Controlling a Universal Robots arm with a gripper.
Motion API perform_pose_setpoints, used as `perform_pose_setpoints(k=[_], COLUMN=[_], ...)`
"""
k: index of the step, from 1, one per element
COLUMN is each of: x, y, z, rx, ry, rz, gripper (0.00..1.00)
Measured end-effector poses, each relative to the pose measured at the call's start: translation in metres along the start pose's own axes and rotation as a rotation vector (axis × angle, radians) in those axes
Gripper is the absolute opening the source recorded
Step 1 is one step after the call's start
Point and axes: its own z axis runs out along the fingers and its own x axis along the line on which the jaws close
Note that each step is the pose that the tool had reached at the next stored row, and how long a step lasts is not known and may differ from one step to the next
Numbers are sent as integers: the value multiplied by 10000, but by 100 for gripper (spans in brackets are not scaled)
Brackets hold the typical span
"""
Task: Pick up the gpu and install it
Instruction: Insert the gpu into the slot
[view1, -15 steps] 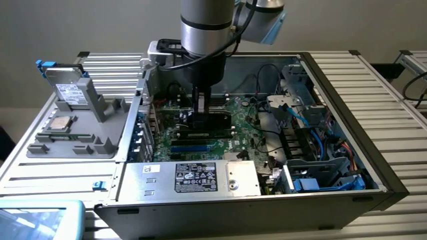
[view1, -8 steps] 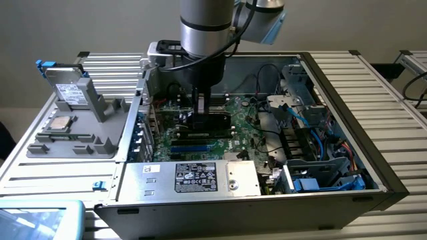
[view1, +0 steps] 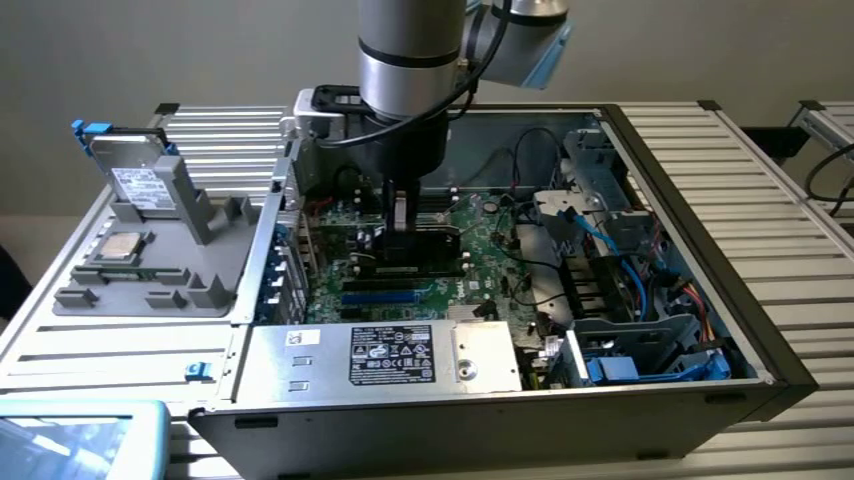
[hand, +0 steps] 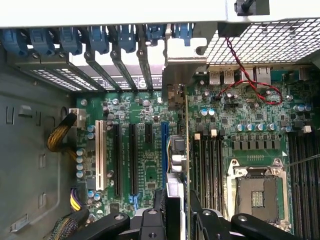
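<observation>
The end effector (hand: 176, 211) is reaching down into the open computer case (view1: 747, 330), which is lying on its side on the slatted metal surface (view1: 787, 150). It is closed on the gpu (hand: 179, 150): in the wrist view the two dark fingers (hand: 158, 212) are pressing on the two flat faces of the card. The card is seen from its thin edge and is standing upright between them.

The gpu is hanging over the motherboard (hand: 250, 125), just beside the long blue slot (hand: 164, 150) and running parallel to it. Its silver bracket (hand: 172, 75) is pointing toward the row of rear openings of the case. I cannot tell whether the lower edge of the card is already touching the slot or is a little above it. In the exterior view the card is showing as a dark block (view1: 416, 250) under the arm, in the middle of the board.

In my judgement this card is light and stiff, but also fragile. The board is thin and is carrying small parts, so it is not tolerating bending or hard squeezing. The flat faces are giving the fingers a good hold. The best place to hold it seems to be near the upper edge, far from the contact edge. A hold so high is also allowing the card to tilt if one end is meeting the slot first.
</observation>
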Motion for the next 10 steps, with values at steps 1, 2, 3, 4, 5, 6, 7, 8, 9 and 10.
perform_pose_setpoints(k=[1, 2, 3, 4, 5, 6, 7, 8, 9, 10], x=[0, 0, 0, 0, 1, 2, 2, 3, 6, 9], y=[2, 2, 4, 5, 5, 8, 10, 17, 25, 35], z=[7, 15, 18, 19, 19, 21, 21, 23, 24, 27], rx=[-1, -1, 6, 10, 11, 12, 12, 12, 12, 12], ry=[22, 46, 56, 59, 58, 56, 56, 55, 56, 56], rz=[-1, 0, 0, 1, 1, 1, 1, 2, 1, 1], gripper=[29, 29, 29, 29, 29, 29, 29, 29, 29, 29])
